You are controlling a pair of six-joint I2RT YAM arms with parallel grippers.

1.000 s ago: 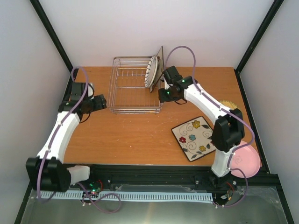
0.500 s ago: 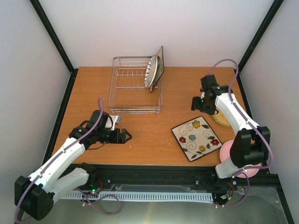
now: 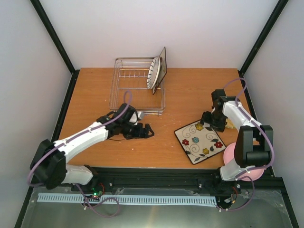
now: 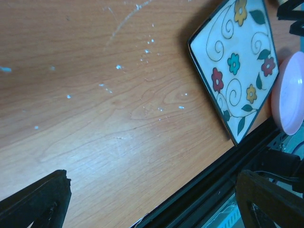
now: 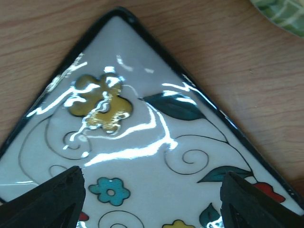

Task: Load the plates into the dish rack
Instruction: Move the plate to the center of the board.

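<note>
Beyond the left gripper [image 3: 145, 131], toward the far side of the table [image 3: 90, 95], top view: the dish rack [image 3: 137, 92] holds 2 plates. The striped plate [image 3: 153, 73] and a dark-rimmed square one stand on edge at the rack's right end, leaning among the prongs, presumably so that they stay upright. The left gripper sits low over bare wood just in front of the rack's near rail. It points toward the floral plate [image 3: 199, 140], which lies flat to its right and apart from it. The right gripper [image 3: 207, 118] hangs over the far corner of that same plate.
Judgement: 2 of 5 plates loaded, floral plate next.

Left wrist view: fingers [image 4: 42, 199] spread wide, nothing between them. The floral plate lies ahead and to the right. The pink plate [image 4: 289, 92] is just past it, by the table's near edge.

Right wrist view: fingers [image 5: 47, 199] spread and empty, straddling the floral plate's corner directly below. Cannot tell whether they touch the glaze. A sliver of the tan plate [image 5: 280, 12] shows beyond the corner, apart from it.
Judgement: the corner was likely chosen because a flat plate offers a jaw only its rim, and the glossy surface could slip.
</note>
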